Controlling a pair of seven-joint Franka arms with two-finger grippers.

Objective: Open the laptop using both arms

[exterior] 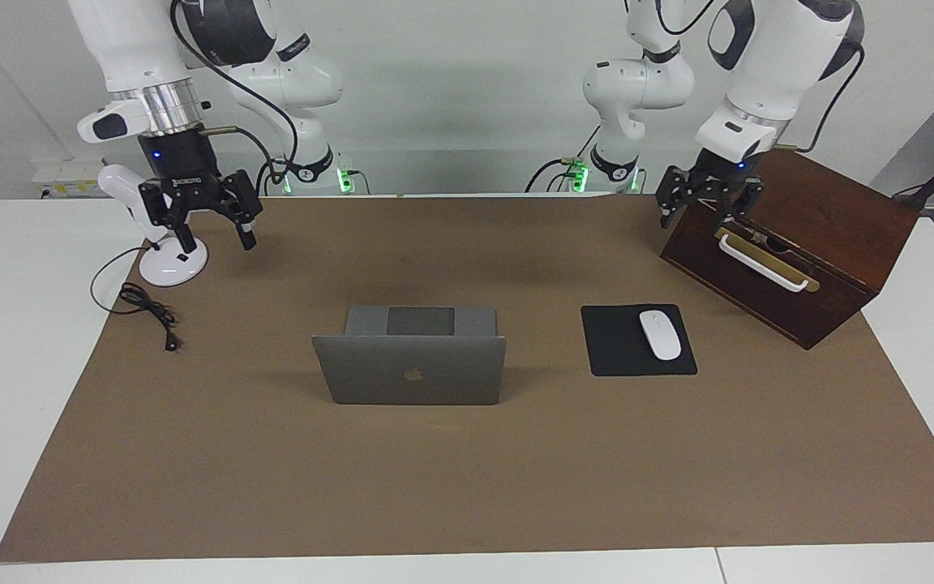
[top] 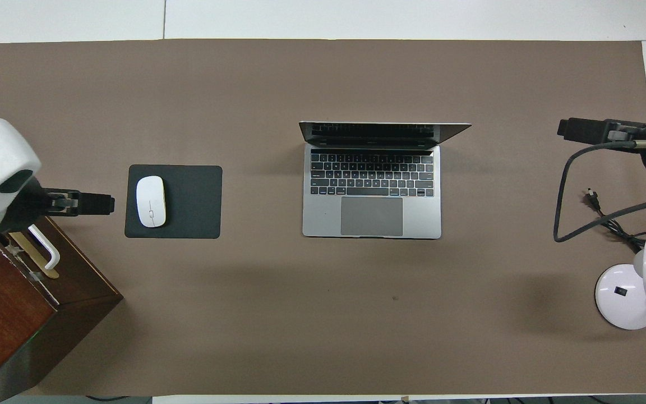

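Note:
The silver-grey laptop (exterior: 410, 369) stands open in the middle of the brown mat, lid upright with its logo showing in the facing view. Its keyboard and trackpad (top: 372, 191) face the robots. Both grippers hang in the air, well away from it. My left gripper (exterior: 698, 219) is open and empty, over the front top edge of the wooden box, and shows side-on in the overhead view (top: 79, 203). My right gripper (exterior: 218, 243) is also open and empty, over the mat beside the desk lamp, and is seen from above too (top: 575, 130).
A dark wooden box (exterior: 799, 235) with a white handle sits at the left arm's end. Between it and the laptop lies a black mousepad (exterior: 617, 357) with a white mouse (exterior: 660, 334). A white desk lamp (exterior: 173, 259) and its cable (exterior: 147, 308) are at the right arm's end.

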